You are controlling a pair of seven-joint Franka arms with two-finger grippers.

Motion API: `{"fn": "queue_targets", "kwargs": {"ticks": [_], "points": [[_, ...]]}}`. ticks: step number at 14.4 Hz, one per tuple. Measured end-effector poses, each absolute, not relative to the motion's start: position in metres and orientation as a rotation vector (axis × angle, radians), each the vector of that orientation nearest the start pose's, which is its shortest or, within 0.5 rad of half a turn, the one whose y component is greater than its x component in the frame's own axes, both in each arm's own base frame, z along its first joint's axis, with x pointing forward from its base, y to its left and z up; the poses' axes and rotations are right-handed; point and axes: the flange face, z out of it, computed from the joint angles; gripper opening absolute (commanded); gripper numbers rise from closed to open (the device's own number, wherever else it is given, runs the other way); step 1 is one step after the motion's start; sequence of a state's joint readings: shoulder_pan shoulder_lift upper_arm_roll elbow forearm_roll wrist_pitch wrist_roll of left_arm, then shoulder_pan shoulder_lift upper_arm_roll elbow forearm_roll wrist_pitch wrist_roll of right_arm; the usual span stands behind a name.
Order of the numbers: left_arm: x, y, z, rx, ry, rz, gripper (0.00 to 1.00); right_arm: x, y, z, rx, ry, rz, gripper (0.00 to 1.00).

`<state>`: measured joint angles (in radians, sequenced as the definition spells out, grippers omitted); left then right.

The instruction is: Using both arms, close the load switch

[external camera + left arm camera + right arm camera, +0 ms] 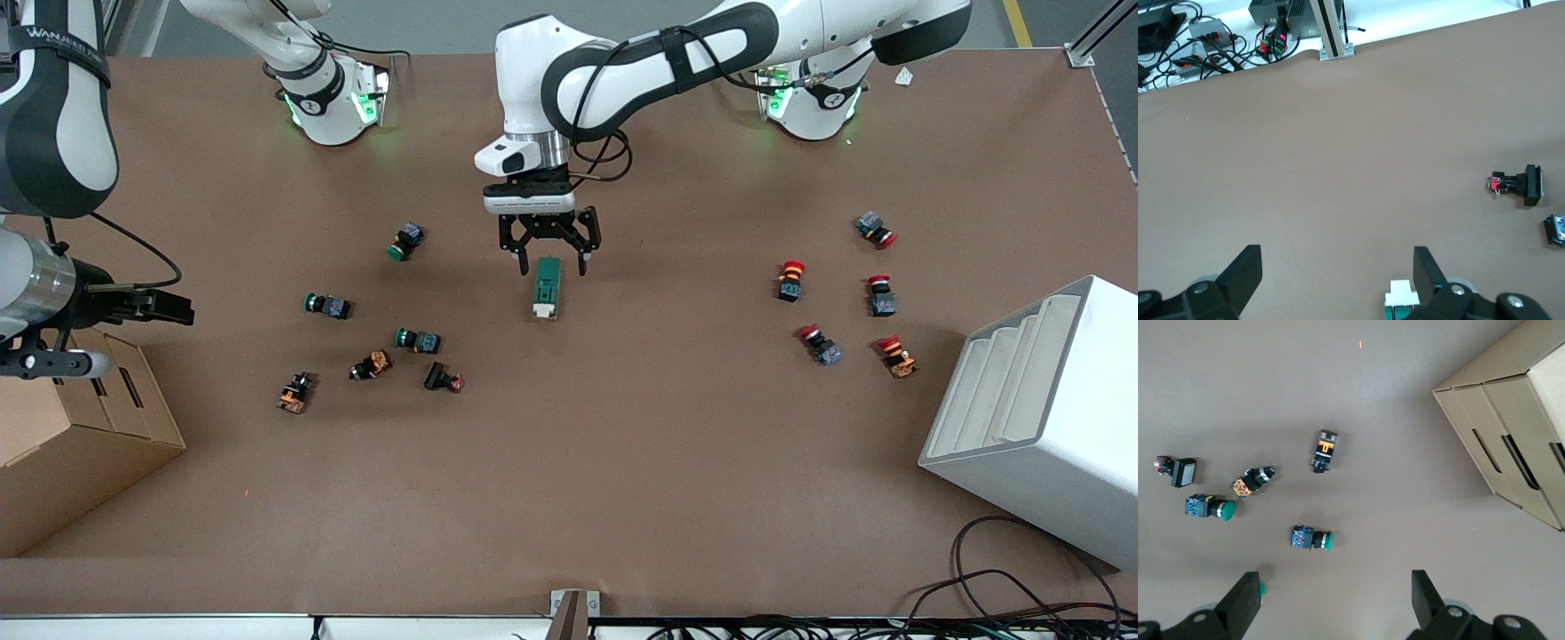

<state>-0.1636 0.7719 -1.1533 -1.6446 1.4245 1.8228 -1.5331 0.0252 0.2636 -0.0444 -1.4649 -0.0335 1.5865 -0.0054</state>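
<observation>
The load switch (546,284), a dark green oblong block with a white end, lies flat near the middle of the table, white end toward the front camera. My left gripper (551,265) hangs open well above its green end, one finger to each side and neither touching. In the left wrist view the switch's white end (1403,297) shows close beside one finger, off-centre in the left gripper (1336,267). My right gripper (182,309) waits open in the air at the right arm's end of the table, beside the cardboard box (71,436); the right gripper (1335,587) holds nothing.
Green push buttons (327,305) and orange and black ones (372,364) lie scattered between the switch and the box (1511,420). Several red push buttons (818,344) lie toward the left arm's end. A white slotted rack (1040,418) stands at that end, near the front camera.
</observation>
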Motion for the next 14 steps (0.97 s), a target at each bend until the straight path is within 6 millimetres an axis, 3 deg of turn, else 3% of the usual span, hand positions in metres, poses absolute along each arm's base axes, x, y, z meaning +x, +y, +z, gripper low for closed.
{"fn": "queue_targets", "kwargs": {"ticks": [5, 7, 10, 14], "points": [[0.398, -0.572, 0.42, -2.873, 0.212, -0.741, 1.0, 0.624, -0.028, 0.531, -3.194, 0.002, 0.195, 1.0], [0.396, -0.578, 0.434, -2.888, 0.197, -0.7, 1.0, 0.624, -0.034, 0.539, -3.195, 0.014, 0.178, 1.0], [0.391, -0.582, 0.444, -2.901, 0.164, -0.642, 1.0, 0.623, -0.032, 0.548, -3.194, 0.01, 0.174, 1.0], [0.399, -0.576, 0.454, -2.92, 0.113, -0.569, 1.0, 0.622, -0.031, 0.56, -3.194, 0.006, 0.165, 1.0]]}}
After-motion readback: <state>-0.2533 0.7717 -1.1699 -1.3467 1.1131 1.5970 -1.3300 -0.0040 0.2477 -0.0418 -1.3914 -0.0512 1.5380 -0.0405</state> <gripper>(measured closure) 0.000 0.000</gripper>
